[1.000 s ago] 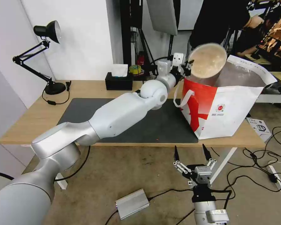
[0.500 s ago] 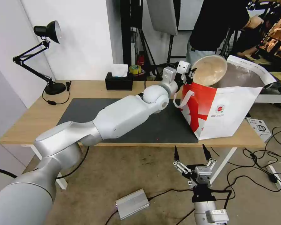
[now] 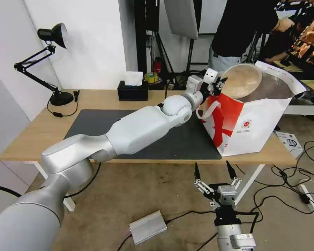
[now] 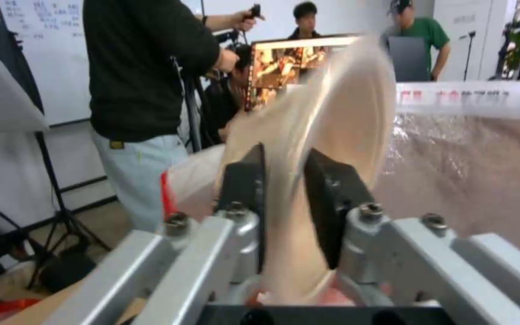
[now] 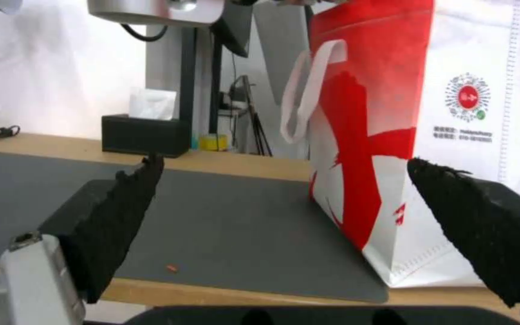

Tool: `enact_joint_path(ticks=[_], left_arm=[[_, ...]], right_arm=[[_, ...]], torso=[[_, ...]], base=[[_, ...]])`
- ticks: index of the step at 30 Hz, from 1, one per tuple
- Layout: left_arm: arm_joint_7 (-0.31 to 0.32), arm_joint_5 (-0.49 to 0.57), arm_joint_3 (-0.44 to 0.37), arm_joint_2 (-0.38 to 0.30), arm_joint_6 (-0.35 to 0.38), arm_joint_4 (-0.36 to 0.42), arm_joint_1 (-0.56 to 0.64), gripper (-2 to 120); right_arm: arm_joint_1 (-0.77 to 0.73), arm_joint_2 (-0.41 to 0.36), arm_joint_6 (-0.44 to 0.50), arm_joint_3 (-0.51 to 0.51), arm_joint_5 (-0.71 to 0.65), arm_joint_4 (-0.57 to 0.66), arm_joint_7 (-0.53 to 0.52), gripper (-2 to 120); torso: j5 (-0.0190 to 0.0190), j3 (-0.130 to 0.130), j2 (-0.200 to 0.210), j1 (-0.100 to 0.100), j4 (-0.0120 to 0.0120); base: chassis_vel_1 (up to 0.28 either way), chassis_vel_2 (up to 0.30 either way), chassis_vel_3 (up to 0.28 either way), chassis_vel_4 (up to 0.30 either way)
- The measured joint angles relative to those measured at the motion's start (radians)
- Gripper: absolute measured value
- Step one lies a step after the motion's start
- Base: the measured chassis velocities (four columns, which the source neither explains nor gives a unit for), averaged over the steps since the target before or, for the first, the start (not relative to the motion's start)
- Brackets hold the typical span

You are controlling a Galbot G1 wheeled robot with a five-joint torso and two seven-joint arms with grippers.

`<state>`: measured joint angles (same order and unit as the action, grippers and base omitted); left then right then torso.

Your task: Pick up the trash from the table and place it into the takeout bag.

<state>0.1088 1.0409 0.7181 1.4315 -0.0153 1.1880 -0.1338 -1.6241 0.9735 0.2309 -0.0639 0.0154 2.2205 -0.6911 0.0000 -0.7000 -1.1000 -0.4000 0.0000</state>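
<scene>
Now the left gripper (image 3: 218,84) reaches across the long light-wood table (image 3: 94,99) to the mouth of the big white takeout bag with a red panel (image 3: 249,120), its jaws opening on the rim of a beige pulp bowl (image 3: 241,80). That bowl sits tilted, its hollow facing up and toward the robot, over the bag's near upper edge, with the silver foil lining (image 3: 274,87) behind it. From the left wrist, the two dark pads (image 4: 245,180) stand either side of the bowl's thin wall (image 4: 338,117), and the crinkled foil (image 4: 465,167) lies just beyond. The bag stands upright on the table's right end, partly on the dark grey rectangular mat (image 3: 129,130), one white loop handle (image 3: 207,108) hanging down its red side. The right gripper (image 3: 212,172) waits low in front of the table's near edge, its black fingers (image 5: 115,212) spread wide, grasping nothing. A black tissue box (image 3: 132,90) sits by the far edge, and a black desk lamp (image 3: 52,35) stands at the left end.
</scene>
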Motion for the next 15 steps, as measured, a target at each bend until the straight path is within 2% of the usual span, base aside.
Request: enact_joint_path(ticks=[2, 3, 7, 8, 11, 12, 15], left_arm=[[0.002, 0.003, 0.002, -0.012, -0.004, 0.014, -0.001, 38], [0.002, 0.003, 0.002, -0.012, -0.004, 0.014, -0.001, 38], [0.004, 0.011, 0.003, -0.03, -0.005, 0.039, -0.014, 58], [0.004, 0.011, 0.003, -0.03, -0.005, 0.039, -0.014, 58], [0.006, 0.03, 0.002, -0.034, -0.006, 0.053, -0.023, 72], [0.006, 0.03, 0.002, -0.034, -0.006, 0.053, -0.023, 72], [0.009, 0.042, -0.006, -0.038, -0.009, 0.073, -0.028, 86]], right_arm=[[0.0, 0.0, 0.0, 0.0, 0.0, 0.0, 0.0, 100], [0.0, 0.0, 0.0, 0.0, 0.0, 0.0, 0.0, 100], [0.0, 0.0, 0.0, 0.0, 0.0, 0.0, 0.0, 100], [0.0, 0.0, 0.0, 0.0, 0.0, 0.0, 0.0, 100], [0.0, 0.0, 0.0, 0.0, 0.0, 0.0, 0.0, 100], [0.0, 0.0, 0.0, 0.0, 0.0, 0.0, 0.0, 100], [0.0, 0.0, 0.0, 0.0, 0.0, 0.0, 0.0, 100]], torso=[[-0.0001, 0.0, 0.0, 0.0, 0.0001], [-0.0001, 0.0, 0.0, 0.0, 0.0001], [-0.0001, 0.0, 0.0, 0.0, 0.0], [-0.0001, 0.0, 0.0, 0.0, 0.0], [-0.0001, 0.0, 0.0, 0.0, 0.0], [-0.0001, 0.0, 0.0, 0.0, 0.0], [-0.0001, 0.0, 0.0, 0.0, -0.0001]], base=[[0.0, 0.0, 0.0, 0.0], [0.0, 0.0, 0.0, 0.0], [0.0, 0.0, 0.0, 0.0], [0.0, 0.0, 0.0, 0.0], [0.0, 0.0, 0.0, 0.0], [0.0, 0.0, 0.0, 0.0], [0.0, 0.0, 0.0, 0.0]])
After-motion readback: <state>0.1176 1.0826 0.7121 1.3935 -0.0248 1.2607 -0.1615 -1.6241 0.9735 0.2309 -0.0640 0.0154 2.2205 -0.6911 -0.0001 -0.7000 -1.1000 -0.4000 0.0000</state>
